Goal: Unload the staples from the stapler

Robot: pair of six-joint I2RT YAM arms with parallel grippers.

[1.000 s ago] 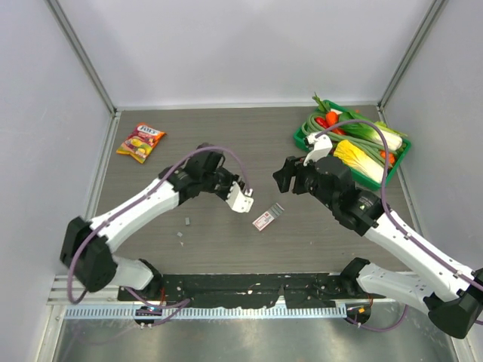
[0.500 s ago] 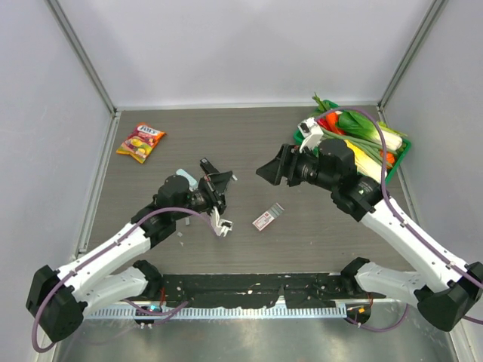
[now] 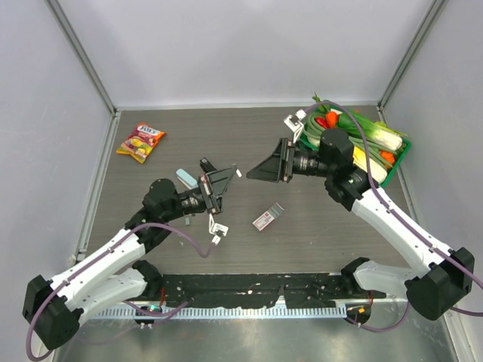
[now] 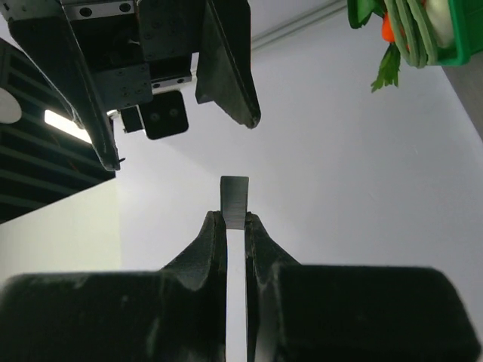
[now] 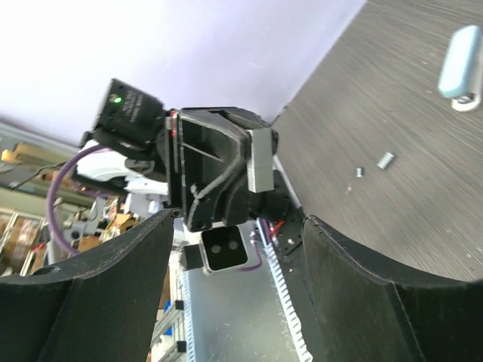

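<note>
**Top view.** The left tool (image 3: 229, 176) was raised off the dark wood-grain counter (image 3: 317, 226) and clenched on a short, flat, silvery-grey metal staple strip (image 3: 237, 173), only a pale fleck at its tip here. The right tool (image 3: 263, 167) faced it from 3 o'clock, near but apart, spread wide and carrying nothing. The small pale blue-grey oblong stapler (image 3: 183, 176) lay on the counter at 9 o'clock of the left tool, touched by neither arm. A flat pink-and-white little box (image 3: 268, 217) lay at 6 o'clock of the gap between the tools. A green plastic tray (image 3: 404, 147) of vegetables sat at 2 o'clock of the counter.

**Left wrist.** The fingers (image 4: 211, 249) pinched the staple strip (image 4: 235, 200) by its lower end only, most of it standing proud. The right tool (image 4: 179, 134) hung at 11 o'clock of the strip, gaping and offset from it.

**Right wrist.** The right tool (image 5: 238, 226) stood released, the left tool (image 5: 219, 170) framed between its fingers. The staple strip (image 5: 261, 160) showed at the left tool's 3 o'clock side. The stapler (image 5: 460, 60) lay at 2 o'clock, with two tiny grey metal bits (image 5: 386, 160), probably loose staples, on the counter at its 7 o'clock.

**Risks (judgement).**
- The hold was shallow, so a knock could pivot or drop the strip.
- If a handover was intended, the offset meant a closing finger might strike the strip edge-on, snapping it or scattering staples.
- The two tools sat close, so finger-to-finger contact was possible.
- Whether the stapler was fully emptied could not be told.
</note>
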